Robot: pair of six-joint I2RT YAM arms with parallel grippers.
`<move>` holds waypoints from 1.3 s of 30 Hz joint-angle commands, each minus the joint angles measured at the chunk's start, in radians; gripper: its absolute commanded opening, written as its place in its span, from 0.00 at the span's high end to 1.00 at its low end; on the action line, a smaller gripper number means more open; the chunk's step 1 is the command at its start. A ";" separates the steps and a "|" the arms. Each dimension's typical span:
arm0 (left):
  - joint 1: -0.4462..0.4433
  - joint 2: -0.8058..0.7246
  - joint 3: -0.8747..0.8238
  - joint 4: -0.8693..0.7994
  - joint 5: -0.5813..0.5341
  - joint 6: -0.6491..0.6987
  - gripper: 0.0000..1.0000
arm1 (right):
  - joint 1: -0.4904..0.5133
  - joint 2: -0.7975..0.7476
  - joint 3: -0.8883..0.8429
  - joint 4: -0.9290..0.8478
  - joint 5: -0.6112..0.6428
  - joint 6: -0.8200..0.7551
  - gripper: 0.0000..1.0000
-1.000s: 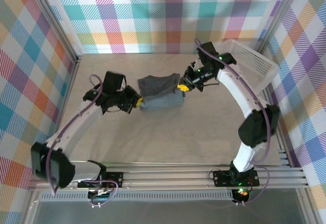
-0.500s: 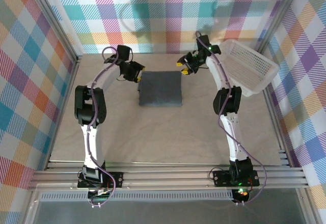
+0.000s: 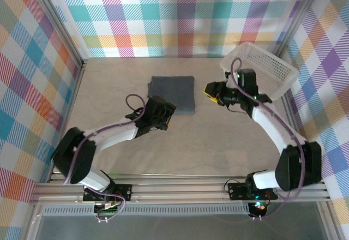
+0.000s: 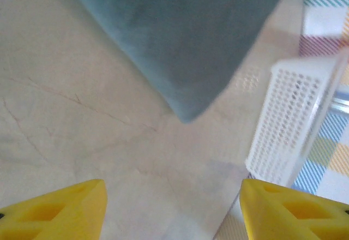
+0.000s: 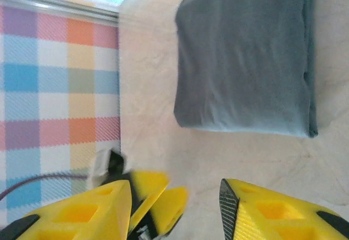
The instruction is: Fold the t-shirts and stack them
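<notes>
Both grippers have let go: the left gripper [image 3: 162, 114] hangs with its yellow fingers [image 4: 54, 213] spread over bare table [image 3: 191, 153], nothing between them, and the right gripper [image 3: 211, 91] is likewise parted and empty. 1 second ago the 2 were pinching opposite edges of the t-shirt [image 3: 173, 94]; since then they laid it down, released it and drew back toward the near side. It now lies flat as a neat folded rectangle, just beyond the left gripper and beside the right. I'd say this fold is finished; stacking it comes next
</notes>
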 commanded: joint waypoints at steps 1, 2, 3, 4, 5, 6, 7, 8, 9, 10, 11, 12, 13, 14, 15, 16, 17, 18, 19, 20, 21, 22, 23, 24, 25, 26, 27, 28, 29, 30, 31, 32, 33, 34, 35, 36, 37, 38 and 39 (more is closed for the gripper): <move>-0.026 0.113 -0.001 0.245 -0.182 -0.179 0.34 | 0.000 -0.075 -0.138 0.149 -0.052 0.045 0.52; -0.031 0.153 0.019 0.263 -0.200 -0.191 0.33 | -0.002 -0.109 -0.170 0.154 -0.062 0.051 0.51; -0.030 0.190 0.041 0.272 -0.212 -0.205 0.33 | -0.002 -0.133 -0.193 0.153 -0.073 0.056 0.51; -0.031 0.218 0.058 0.281 -0.226 -0.215 0.33 | -0.003 -0.150 -0.209 0.145 -0.085 0.054 0.51; -0.030 0.254 0.082 0.285 -0.237 -0.228 0.33 | -0.004 -0.161 -0.217 0.123 -0.097 0.045 0.50; -0.031 0.286 0.100 0.284 -0.248 -0.241 0.33 | -0.003 -0.168 -0.221 0.092 -0.104 0.032 0.51; -0.030 0.310 0.119 0.275 -0.255 -0.254 0.33 | -0.004 -0.174 -0.225 0.077 -0.113 0.024 0.51; -0.030 0.336 0.132 0.273 -0.264 -0.269 0.34 | -0.005 -0.182 -0.231 0.068 -0.123 0.019 0.51; -0.028 0.364 0.142 0.284 -0.273 -0.278 0.35 | -0.005 -0.190 -0.234 0.054 -0.125 0.014 0.51; -0.027 0.388 0.151 0.292 -0.280 -0.283 0.37 | -0.005 -0.198 -0.236 0.045 -0.125 0.010 0.51; -0.023 0.416 0.164 0.306 -0.289 -0.286 0.41 | -0.005 -0.207 -0.240 0.040 -0.126 0.007 0.51; -0.018 0.442 0.180 0.320 -0.295 -0.287 0.50 | -0.005 -0.214 -0.242 0.031 -0.126 0.002 0.51; -0.012 0.464 0.194 0.330 -0.298 -0.287 0.57 | -0.005 -0.220 -0.243 0.024 -0.127 -0.002 0.51; -0.002 0.486 0.212 0.334 -0.301 -0.291 0.65 | -0.005 -0.224 -0.247 0.019 -0.127 -0.003 0.51; 0.006 0.507 0.231 0.341 -0.307 -0.292 0.74 | -0.006 -0.225 -0.251 0.015 -0.130 -0.004 0.51; 0.019 0.525 0.246 0.350 -0.310 -0.294 0.82 | -0.007 -0.227 -0.255 0.010 -0.130 -0.004 0.50; 0.033 0.539 0.257 0.356 -0.309 -0.298 0.89 | -0.007 -0.228 -0.260 0.005 -0.126 -0.005 0.51; 0.056 0.549 0.262 0.357 -0.306 -0.310 0.95 | -0.008 -0.227 -0.266 0.000 -0.124 -0.003 0.51; 0.084 0.553 0.257 0.356 -0.307 -0.325 1.00 | -0.011 -0.226 -0.271 -0.002 -0.124 0.000 0.51; 0.108 0.549 0.246 0.362 -0.312 -0.331 1.00 | -0.012 -0.226 -0.273 -0.008 -0.125 0.001 0.51; 0.146 0.542 0.231 0.370 -0.307 -0.324 1.00 | -0.014 -0.226 -0.274 -0.012 -0.128 0.001 0.51; 0.188 0.532 0.220 0.373 -0.284 -0.303 1.00 | -0.015 -0.226 -0.273 -0.016 -0.126 0.001 0.51; 0.229 0.523 0.216 0.372 -0.250 -0.276 1.00 | -0.017 -0.227 -0.270 -0.020 -0.124 -0.001 0.51; 0.278 0.512 0.211 0.371 -0.194 -0.235 1.00 | -0.017 -0.226 -0.268 -0.025 -0.121 -0.002 0.51; 0.328 0.502 0.210 0.370 -0.139 -0.182 1.00 | -0.020 -0.225 -0.265 -0.029 -0.118 -0.005 0.51; 0.372 0.495 0.211 0.373 -0.081 -0.131 1.00 | -0.020 -0.221 -0.261 -0.030 -0.116 -0.006 0.51; 0.425 0.488 0.218 0.373 -0.008 -0.055 1.00 | -0.022 -0.214 -0.256 -0.031 -0.114 -0.006 0.51; 0.471 0.484 0.229 0.349 0.058 0.017 1.00 | -0.023 -0.206 -0.253 -0.033 -0.115 -0.007 0.51; 0.516 0.474 0.240 0.313 0.098 0.067 1.00 | -0.025 -0.196 -0.250 -0.032 -0.114 -0.006 0.51; 0.558 0.460 0.247 0.253 0.119 0.112 1.00 | -0.025 -0.186 -0.245 -0.030 -0.114 -0.005 0.51; 0.598 0.446 0.246 0.224 0.129 0.154 1.00 | -0.026 -0.176 -0.242 -0.027 -0.115 -0.003 0.51; 0.634 0.442 0.246 0.218 0.150 0.182 1.00 | -0.027 -0.166 -0.237 -0.025 -0.116 -0.002 0.51; 0.676 0.452 0.255 0.210 0.185 0.205 1.00 | -0.026 -0.157 -0.233 -0.021 -0.114 -0.001 0.51; 0.713 0.469 0.268 0.212 0.222 0.223 1.00 | -0.026 -0.147 -0.229 -0.018 -0.113 0.001 0.51; 0.744 0.485 0.283 0.207 0.241 0.243 1.00 | -0.027 -0.139 -0.225 -0.014 -0.112 0.002 0.51; 0.775 0.500 0.303 0.183 0.253 0.269 1.00 | -0.027 -0.130 -0.220 -0.011 -0.112 0.003 0.51; 0.801 0.516 0.326 0.163 0.262 0.297 1.00 | -0.026 -0.121 -0.214 -0.010 -0.110 0.004 0.51; 0.821 0.529 0.347 0.143 0.268 0.315 1.00 | -0.027 -0.112 -0.210 -0.008 -0.111 0.003 0.51; 0.841 0.551 0.371 0.126 0.275 0.329 1.00 | -0.027 -0.105 -0.207 -0.007 -0.110 0.002 0.51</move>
